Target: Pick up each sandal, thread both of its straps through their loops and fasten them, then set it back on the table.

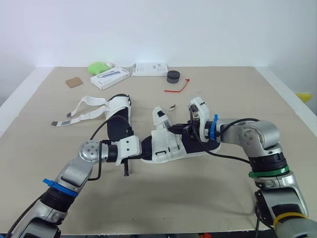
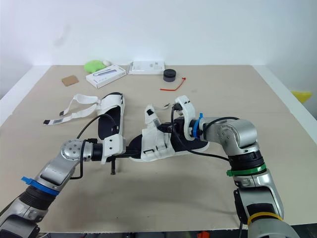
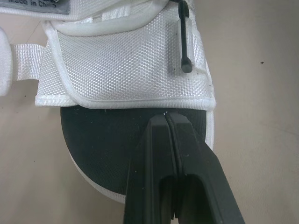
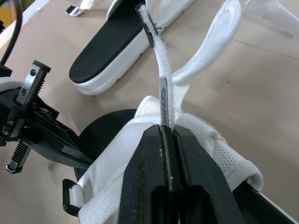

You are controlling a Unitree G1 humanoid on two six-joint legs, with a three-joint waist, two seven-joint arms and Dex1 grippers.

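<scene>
Sandal (image 1: pixel 168 146) lies mid-frame on the surface (image 1: pixel 198 198). Left jaws are closed at its toe end, apparently to anchor it. Right jaws are at 1 strap (image 4: pixel 161 79) partway along, its tip sticking up free, likely for threading. The other sandal (image 1: pixel 118 119) lies upper left of centre, straps loose.

Left arm (image 1: pixel 74 173) is silver-grey metal with a round joint cap (image 1: pixel 90 151) dotted with small screws, a white wrist block and a blue band (image 1: pixel 54 187); a black cable (image 1: pixel 99 130) loops beside it; right arm (image 1: pixel 257 139) matches, with a blue tie, green band and yellow band; left pincer (image 3: pixel 166 119) and right pincer (image 4: pixel 167 128) each have two smooth black fingers.
</scene>
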